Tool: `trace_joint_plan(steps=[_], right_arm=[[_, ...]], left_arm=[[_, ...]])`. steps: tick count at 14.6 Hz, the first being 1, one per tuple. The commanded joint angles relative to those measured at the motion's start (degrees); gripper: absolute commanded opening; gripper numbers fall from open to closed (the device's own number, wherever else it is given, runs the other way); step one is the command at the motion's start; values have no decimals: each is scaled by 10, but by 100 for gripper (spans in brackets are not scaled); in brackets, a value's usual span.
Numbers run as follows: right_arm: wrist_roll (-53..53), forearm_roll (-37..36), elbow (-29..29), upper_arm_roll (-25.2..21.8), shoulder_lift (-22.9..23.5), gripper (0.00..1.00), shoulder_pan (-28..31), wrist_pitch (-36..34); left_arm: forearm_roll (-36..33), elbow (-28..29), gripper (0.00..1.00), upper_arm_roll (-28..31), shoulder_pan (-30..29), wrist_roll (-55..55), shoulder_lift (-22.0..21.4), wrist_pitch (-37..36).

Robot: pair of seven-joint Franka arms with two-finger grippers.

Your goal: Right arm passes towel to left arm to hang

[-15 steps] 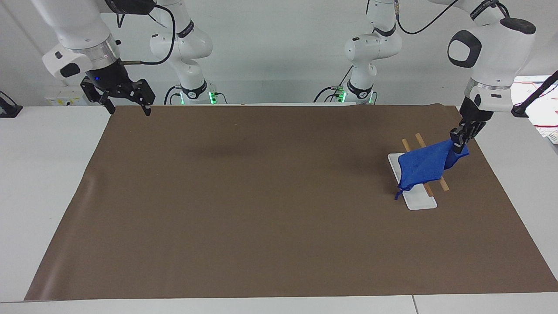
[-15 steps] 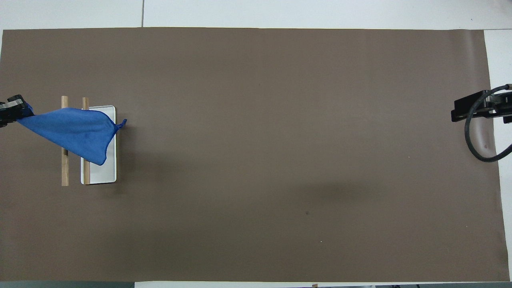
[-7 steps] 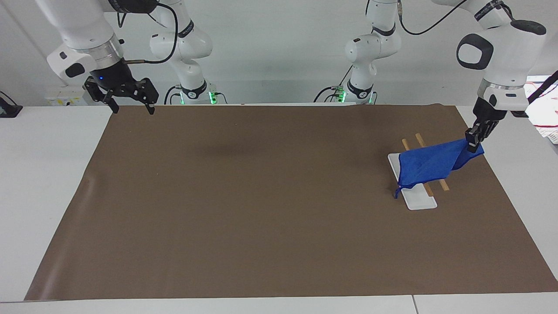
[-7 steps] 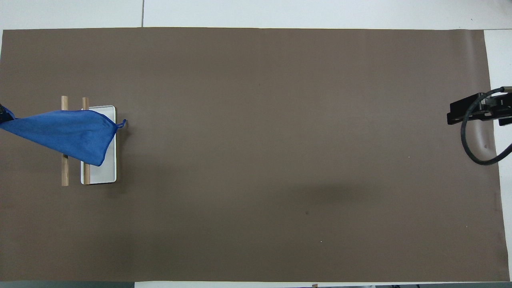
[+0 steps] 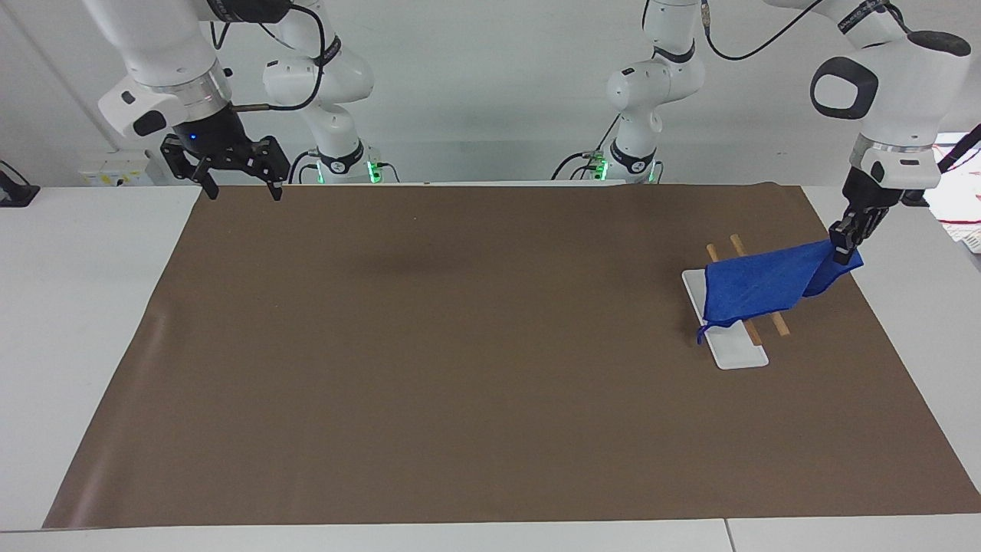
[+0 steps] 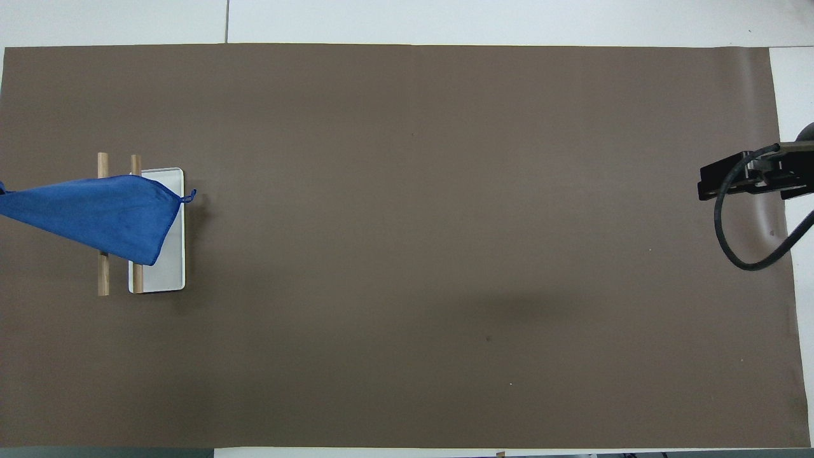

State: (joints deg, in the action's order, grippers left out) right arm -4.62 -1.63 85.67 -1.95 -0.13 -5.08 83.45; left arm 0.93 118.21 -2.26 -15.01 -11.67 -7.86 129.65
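Facing view shows us the left pincer [image 5: 841,247] clenched on a corner of the towel [image 5: 755,285], pulling it further across the rack [image 5: 725,326] rails than before, while the right pincer [image 5: 238,182] waits released, so hanging looks nearly done.
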Motion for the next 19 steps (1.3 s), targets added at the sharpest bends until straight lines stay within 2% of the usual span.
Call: trace_joint_plan(steps=[1,2,3,4,10,13,19], right_arm=[[9,-12,12,2,-11,100,3,-10],[9,-13,9,2,-10,100,3,-12],[9,-13,9,2,-10,100,5,-9],[8,-10,9,2,-10,100,4,-8],[9,-1,14,-2,-12,100,10,4],[10,-1,14,-2,-12,100,10,1],[10,-1,14,-2,-12,100,10,1]], left_arm=[[-11,22,0,-5,-12,6,-20,4],[-11,22,0,-5,-14,6,-20,3],[-11,22,48,-5,-15,8,-20,3],[-11,21,99,-5,-15,10,-20,3],[-11,17,100,-5,-14,10,-19,-6],[-11,9,100,-8,-1,12,-18,-47],[-11,-7,100,-10,102,37,-18,-146]])
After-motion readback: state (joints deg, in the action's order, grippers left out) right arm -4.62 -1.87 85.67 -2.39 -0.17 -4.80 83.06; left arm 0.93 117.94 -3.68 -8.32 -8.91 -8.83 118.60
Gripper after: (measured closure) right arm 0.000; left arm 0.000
